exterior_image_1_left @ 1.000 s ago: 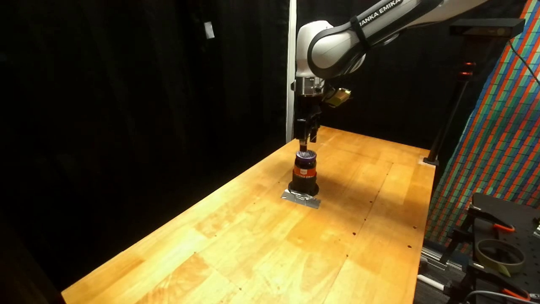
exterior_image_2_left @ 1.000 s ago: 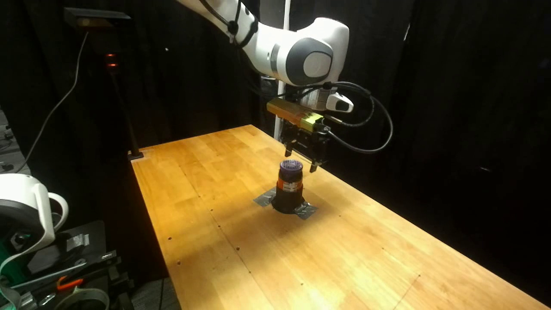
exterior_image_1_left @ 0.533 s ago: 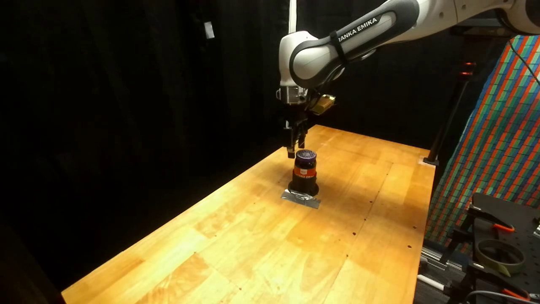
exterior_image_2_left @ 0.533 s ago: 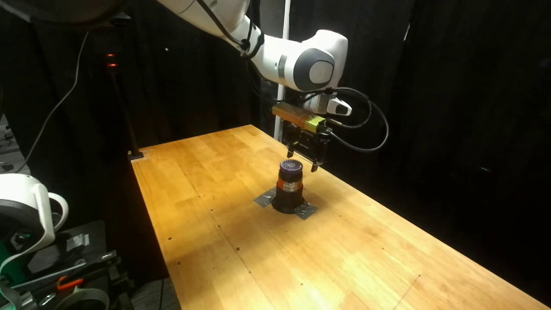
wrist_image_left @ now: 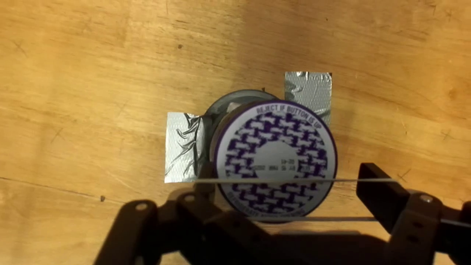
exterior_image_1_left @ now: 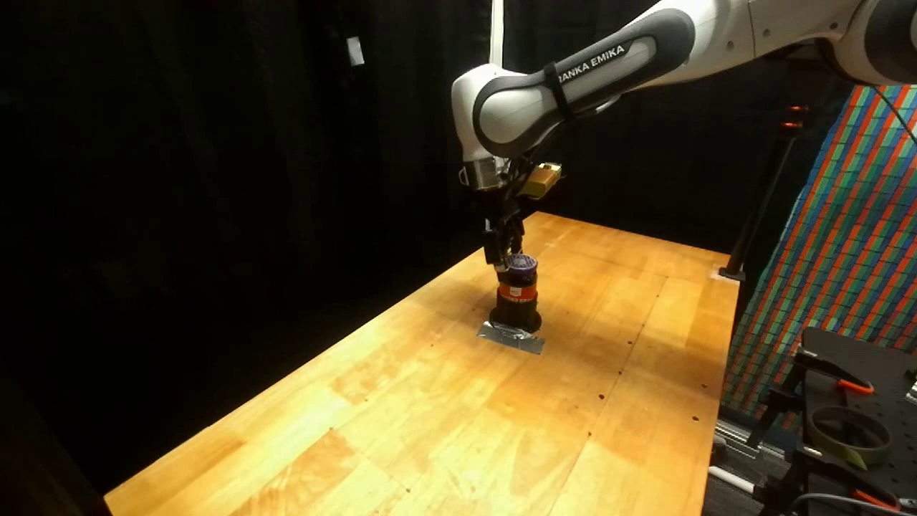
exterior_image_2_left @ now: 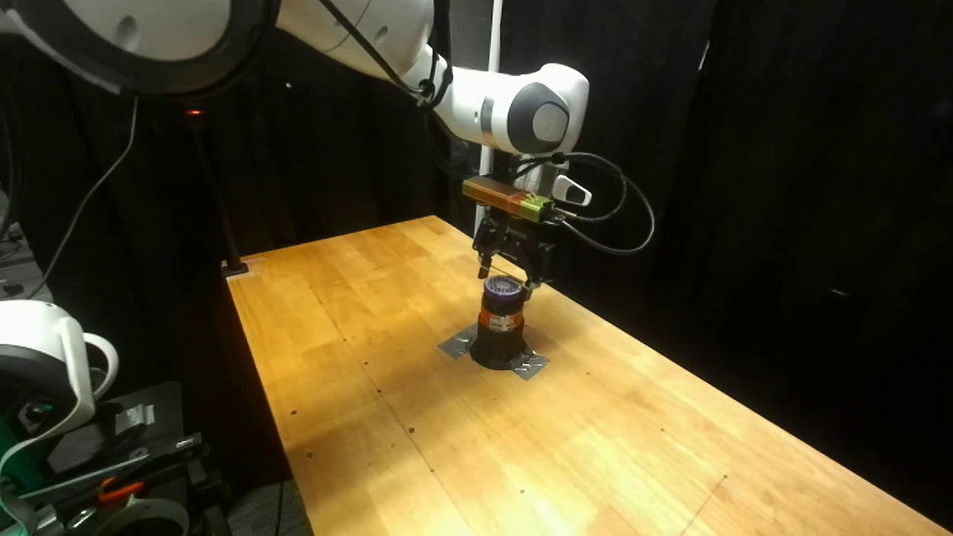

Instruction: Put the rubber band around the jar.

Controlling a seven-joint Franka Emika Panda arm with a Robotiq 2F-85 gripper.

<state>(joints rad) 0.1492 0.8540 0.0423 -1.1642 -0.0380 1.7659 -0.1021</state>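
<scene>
The jar (exterior_image_1_left: 517, 294) stands upright in a black base on the table, also in an exterior view (exterior_image_2_left: 500, 321). Its purple-and-white lid (wrist_image_left: 276, 147) faces up in the wrist view. My gripper (wrist_image_left: 290, 180) is open, its fingers spread on either side of the lid at about lid height; it also shows in both exterior views (exterior_image_1_left: 507, 259) (exterior_image_2_left: 507, 281). The pale rubber band (wrist_image_left: 346, 180) is stretched around both fingers, and its two strands cross over the lid in the wrist view. In an exterior view it is a thin line (exterior_image_2_left: 506, 273). Whether band or fingers touch the jar, I cannot tell.
Silver tape (wrist_image_left: 184, 147) fixes the base to the wooden table (exterior_image_1_left: 444, 430). The table's edge with a dark curtain behind lies close beyond the gripper. A black post (exterior_image_2_left: 212, 193) stands at a table corner. A side cart (exterior_image_1_left: 860, 358) with tools is beside the table.
My gripper has come down and across to the jar, from above and behind it to the lid's height. The fingers stay spread with the band on them. The jar has not moved.
</scene>
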